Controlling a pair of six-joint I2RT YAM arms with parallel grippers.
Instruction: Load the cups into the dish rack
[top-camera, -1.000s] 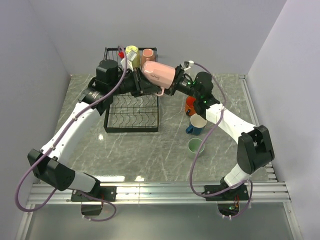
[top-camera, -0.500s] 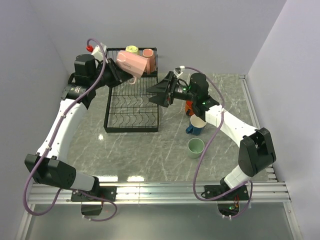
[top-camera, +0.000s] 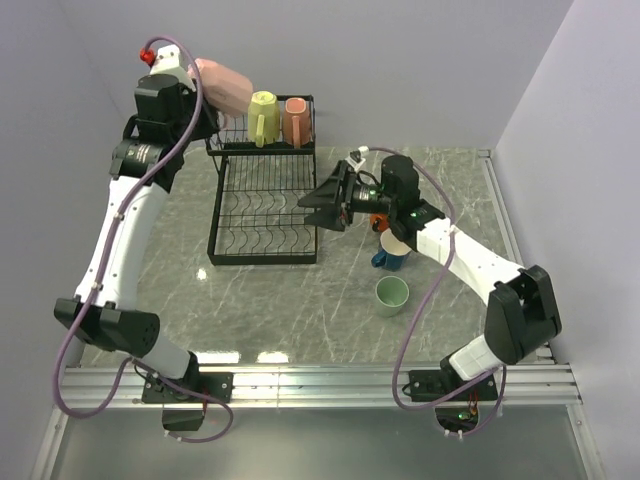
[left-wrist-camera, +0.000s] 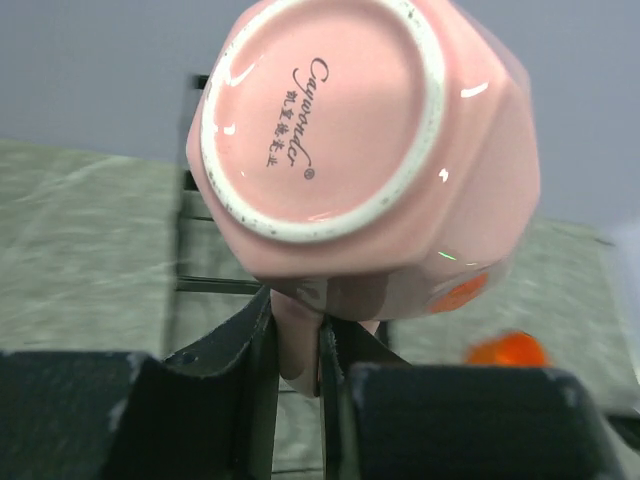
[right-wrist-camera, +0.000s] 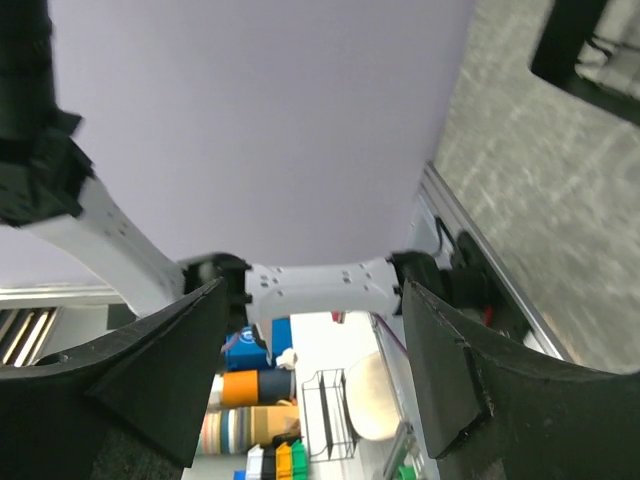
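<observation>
My left gripper (top-camera: 203, 98) is shut on the handle of a pink cup (top-camera: 226, 86), held high at the back left, just left of the dish rack's upper basket. In the left wrist view the pink cup (left-wrist-camera: 360, 150) shows its base, its handle pinched between my fingers (left-wrist-camera: 255, 360). The black wire dish rack (top-camera: 262, 205) holds a pale yellow cup (top-camera: 262, 113) and a second pink cup (top-camera: 295, 117) in its upper basket. My right gripper (top-camera: 318, 201) is open and empty beside the rack's right side. The blue cup (top-camera: 394, 248), green cup (top-camera: 392, 294) and orange cup (top-camera: 380, 214) stand on the table.
The orange cup is mostly hidden behind my right arm. The rack's lower tray (top-camera: 264, 240) holds nothing. The walls close in the back and both sides. The right wrist view shows the wall and the left arm (right-wrist-camera: 320, 285) between the open fingers.
My left gripper has taken the pink cup from the right gripper and lifted it up and to the left, past the rack's upper basket. The right gripper has opened and drawn back slightly.
</observation>
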